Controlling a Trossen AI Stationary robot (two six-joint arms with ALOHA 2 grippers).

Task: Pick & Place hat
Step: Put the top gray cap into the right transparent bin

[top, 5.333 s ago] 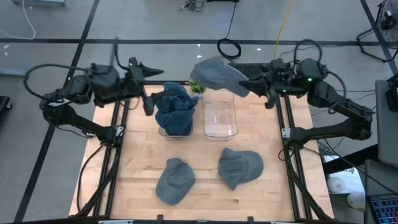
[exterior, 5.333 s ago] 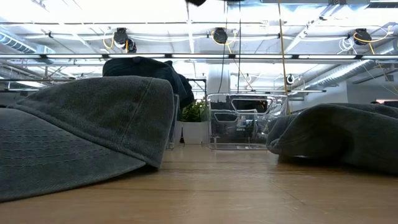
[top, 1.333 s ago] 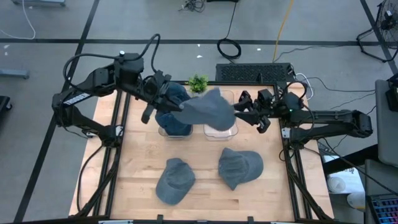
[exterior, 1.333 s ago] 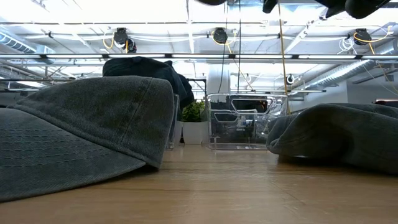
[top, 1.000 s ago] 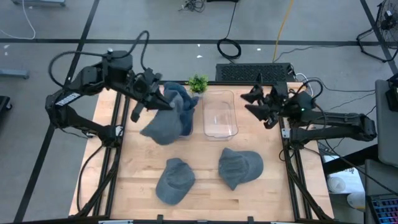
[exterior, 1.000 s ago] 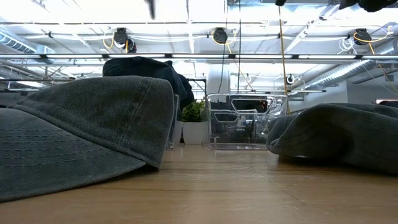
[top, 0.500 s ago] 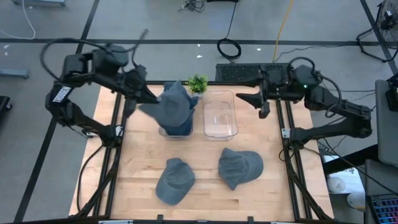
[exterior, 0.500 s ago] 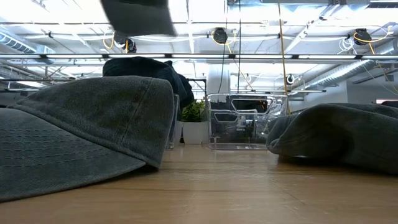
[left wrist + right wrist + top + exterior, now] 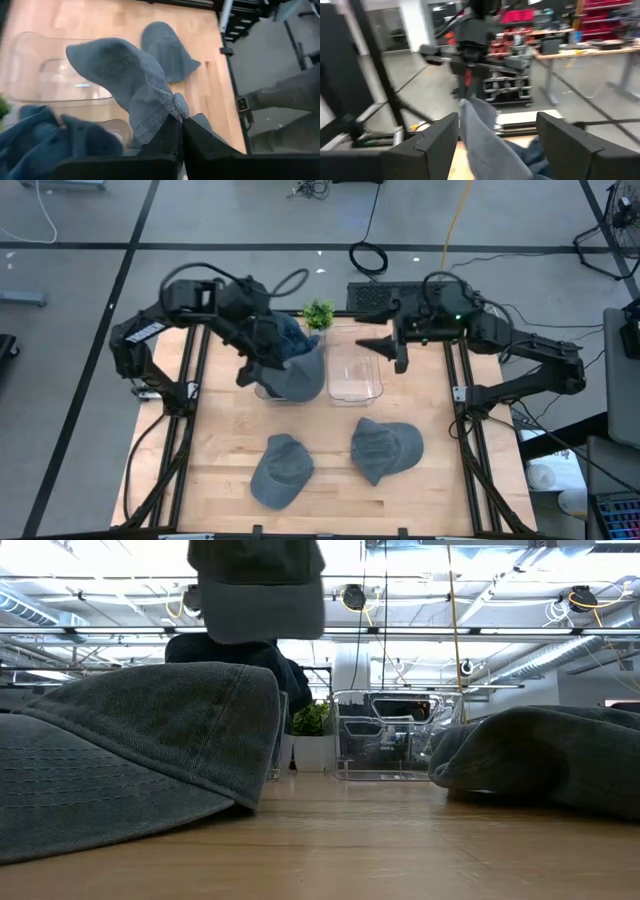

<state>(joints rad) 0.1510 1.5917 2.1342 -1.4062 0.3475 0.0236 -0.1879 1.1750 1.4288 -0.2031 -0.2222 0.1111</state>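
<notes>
Honestly the hat [image 9: 296,370] is about as easy to lift as it gets, light and floppy denim-looking fabric, but that softness is the catch: it just drapes and swings from wherever it's pinched. Right now the left hand [image 9: 177,119] is clamped tight on a fold of it, dangling it over the left bin [image 9: 268,388] that's already heaped with hats. In the left wrist view the cloth hangs off the fingertips like a rag. I'd guess the brim is the stiffer bit and a better place to grab. The right hand [image 9: 383,342] sits over the far edge of the clear bin [image 9: 354,364], fingers spread, holding nothing. Two more hats [image 9: 281,470] lie on the counter [image 9: 230,442].
</notes>
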